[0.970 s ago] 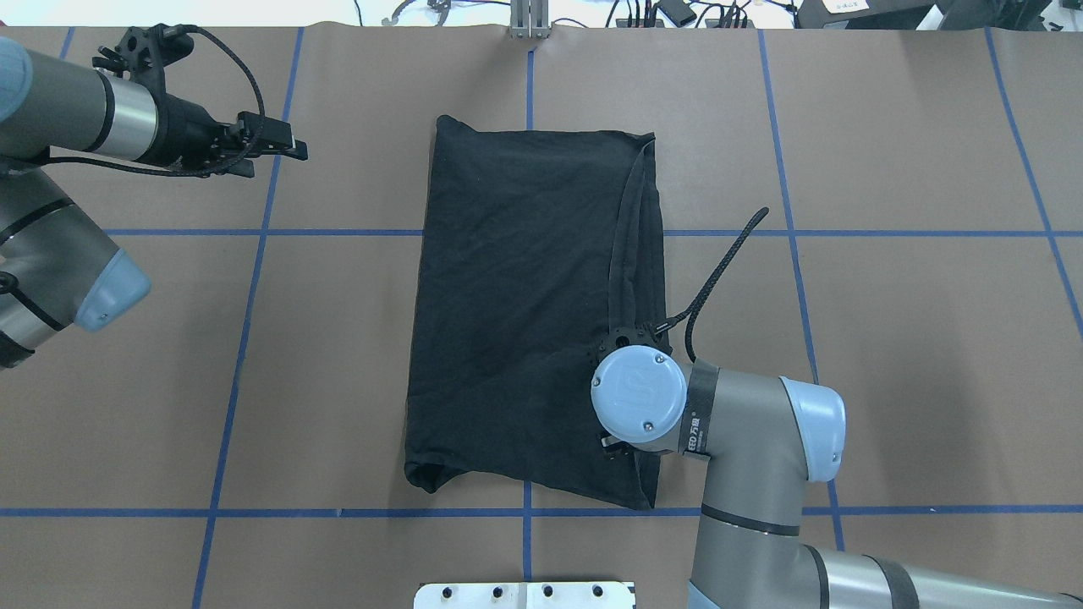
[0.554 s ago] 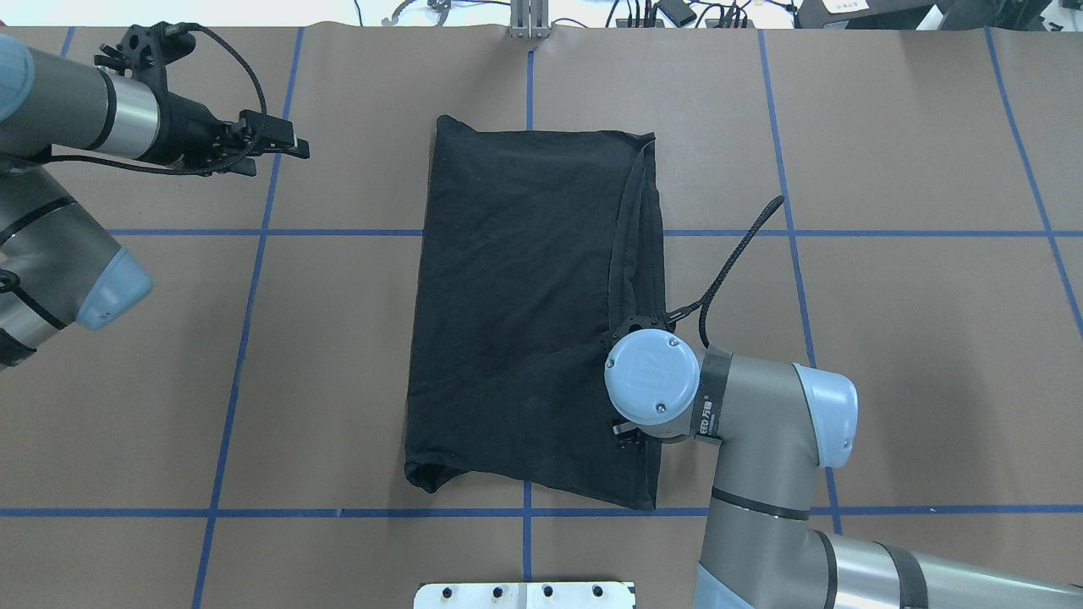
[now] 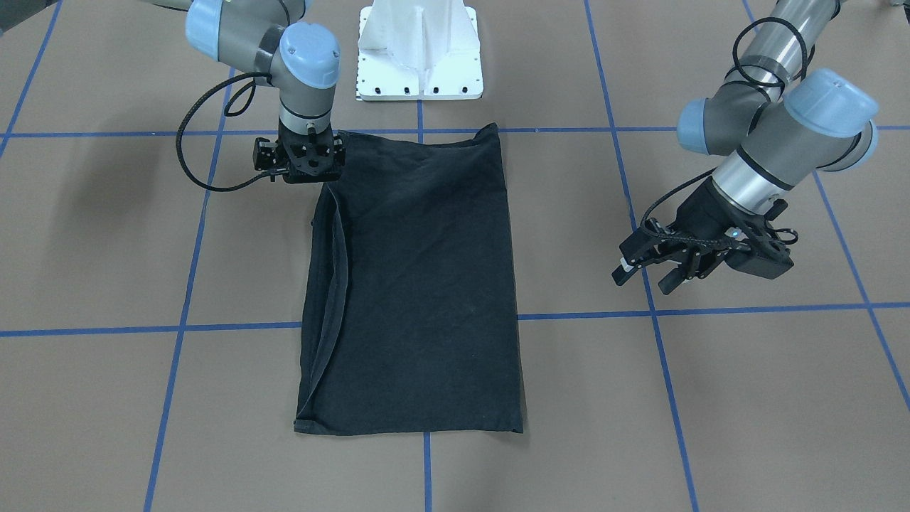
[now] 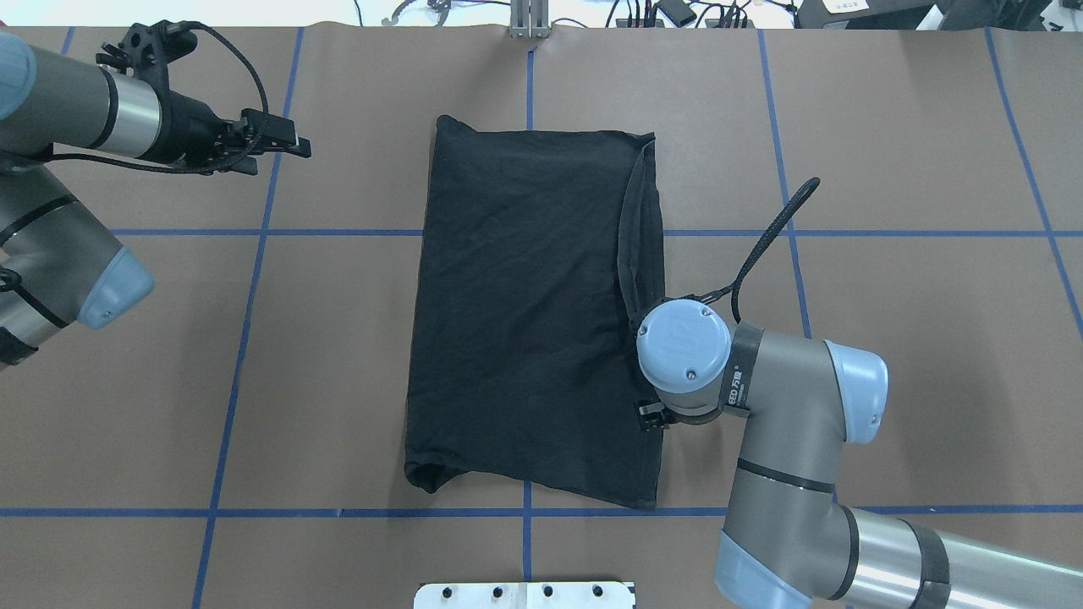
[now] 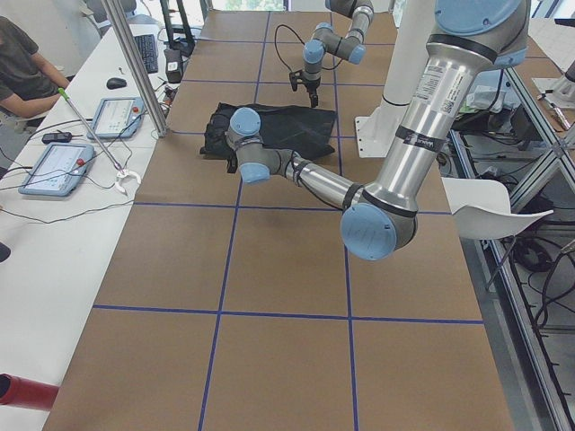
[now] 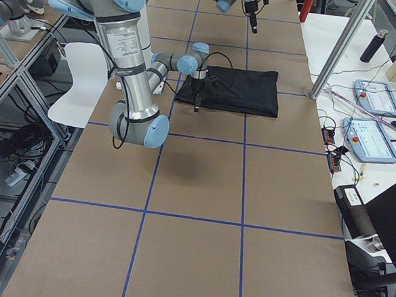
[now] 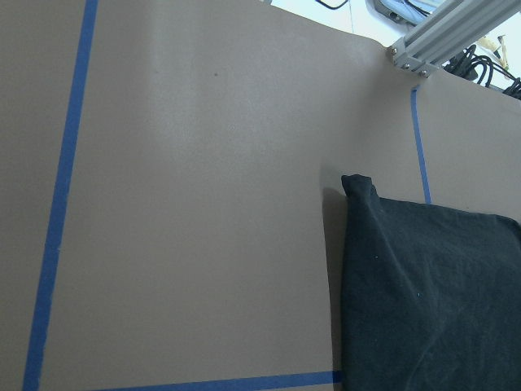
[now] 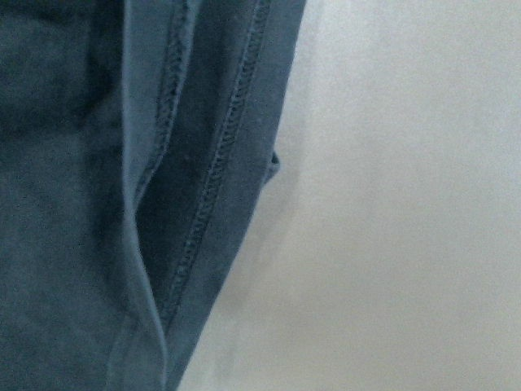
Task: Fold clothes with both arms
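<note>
The black T-shirt (image 4: 525, 321) lies folded into a long flat rectangle at the table's middle; its graphic is hidden. It also shows in the front-facing view (image 3: 419, 284) and the left wrist view (image 7: 431, 301). My right gripper (image 3: 304, 174) points straight down over the shirt's right edge near the robot-side corner; in the overhead view (image 4: 651, 414) the wrist hides it. It is open. The right wrist view shows only the stitched hem (image 8: 212, 204) and bare table. My left gripper (image 4: 283, 159) hovers open and empty far left of the shirt, as the front-facing view (image 3: 641, 283) shows.
The white pedestal base (image 3: 419, 50) stands at the robot's side of the table. Blue tape lines (image 4: 254, 254) grid the brown table cover. An aluminium post (image 4: 529, 17) stands at the far edge. Tablets (image 5: 58, 166) and a person sit beyond the table.
My right wrist has moved to the right and a little away from the robot, from over the shirt's body to its right edge. The shirt and left arm have hardly moved.
</note>
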